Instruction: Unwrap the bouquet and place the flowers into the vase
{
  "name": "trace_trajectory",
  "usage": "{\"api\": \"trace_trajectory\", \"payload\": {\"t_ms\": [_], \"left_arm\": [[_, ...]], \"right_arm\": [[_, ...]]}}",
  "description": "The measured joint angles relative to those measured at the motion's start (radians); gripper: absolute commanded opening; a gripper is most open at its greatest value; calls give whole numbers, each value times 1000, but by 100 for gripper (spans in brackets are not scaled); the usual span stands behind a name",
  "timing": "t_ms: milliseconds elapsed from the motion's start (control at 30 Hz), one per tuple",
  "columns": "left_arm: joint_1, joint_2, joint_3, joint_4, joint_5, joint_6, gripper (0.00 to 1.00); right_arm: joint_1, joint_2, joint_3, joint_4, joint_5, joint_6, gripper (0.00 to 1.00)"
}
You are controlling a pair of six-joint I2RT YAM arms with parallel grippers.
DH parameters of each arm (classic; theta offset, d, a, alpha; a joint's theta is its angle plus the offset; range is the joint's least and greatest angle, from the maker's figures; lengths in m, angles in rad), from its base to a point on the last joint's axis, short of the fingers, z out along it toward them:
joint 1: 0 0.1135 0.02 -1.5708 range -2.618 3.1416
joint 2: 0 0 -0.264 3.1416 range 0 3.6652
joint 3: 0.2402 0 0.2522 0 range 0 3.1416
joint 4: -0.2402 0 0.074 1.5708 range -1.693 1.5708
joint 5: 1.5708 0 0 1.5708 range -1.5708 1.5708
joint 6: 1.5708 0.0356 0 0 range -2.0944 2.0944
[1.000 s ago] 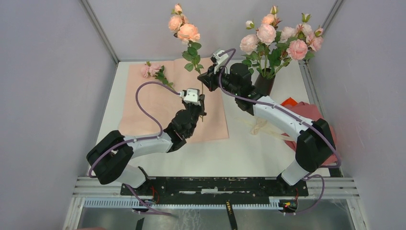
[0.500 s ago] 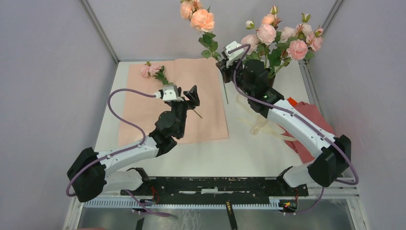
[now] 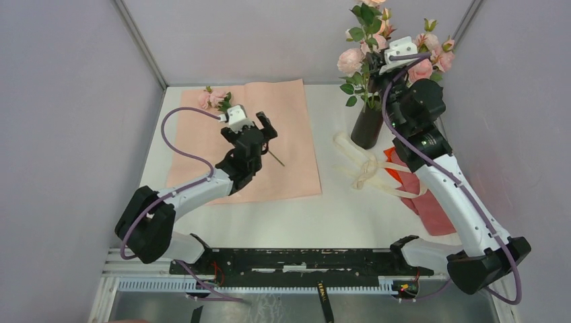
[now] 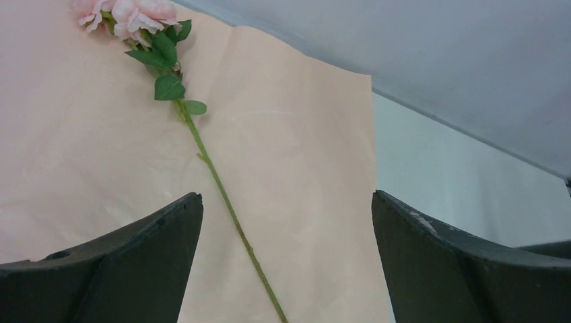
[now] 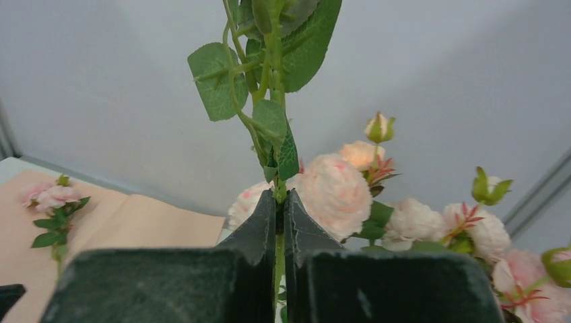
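The bouquet's light pink wrapping paper (image 3: 283,168) lies spread flat on the table. A single pink rose (image 3: 214,98) rests on it, its thin green stem (image 4: 222,188) running diagonally between the fingers of my left gripper (image 4: 286,202), which hovers open well above the paper (image 4: 303,134). My right gripper (image 5: 279,198) is shut on a leafy flower stem (image 5: 273,60) and holds it upright over the black vase (image 3: 367,126). Several pink and cream flowers (image 3: 421,67) stand in the vase, right beside the right gripper (image 3: 385,67).
A loose cream ribbon (image 3: 360,165) lies in front of the vase. A darker pink-red cloth with an orange piece (image 3: 431,188) sits to the right under the right arm. Grey walls close in the table on three sides.
The left gripper let go of the stem, opened wide and shifted towards the rose on the paper. The right arm carried its flower stem rightwards to above the vase.
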Motion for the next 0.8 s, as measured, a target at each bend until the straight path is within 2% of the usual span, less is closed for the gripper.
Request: {"api": "trace_trajectory", "payload": {"t_ms": [167,567,800], "left_arm": [[98,0,0,-79,85,-113,99],[101,45,0,-111,146,-155,97],[105,132,23,-115,174,-155,96]], "right_arm": [[-88,21,0,11,-30,-6,0],[-201,205,68,6,-114,-1,0],[-225,218,104,2,-138,16,0]]}}
